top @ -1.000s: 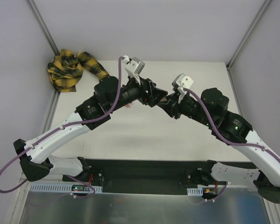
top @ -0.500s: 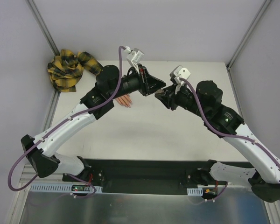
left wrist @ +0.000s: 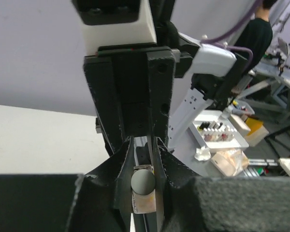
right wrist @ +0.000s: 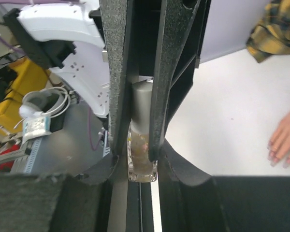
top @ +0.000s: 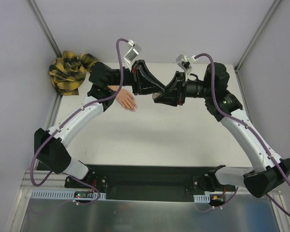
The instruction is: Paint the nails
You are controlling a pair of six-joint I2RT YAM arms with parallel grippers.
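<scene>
Raised higher, left claw [left wrist: 144,169] and right claw [right wrist: 141,164] meet, gripping one bottle [right wrist: 141,142].

Two arms reach inward, their grippers meeting tip to tip. The left arm [top: 82,118] is stretched forward from its base with the wrist turned right, and the left gripper [top: 159,91] is held level, jaws closed on a cap [left wrist: 144,182]. The right arm [top: 246,140] is raised with its elbow far right and wrist turned left, the right gripper [top: 158,98] level, jaws closed on the bottle [right wrist: 142,162] under that cap.
</scene>
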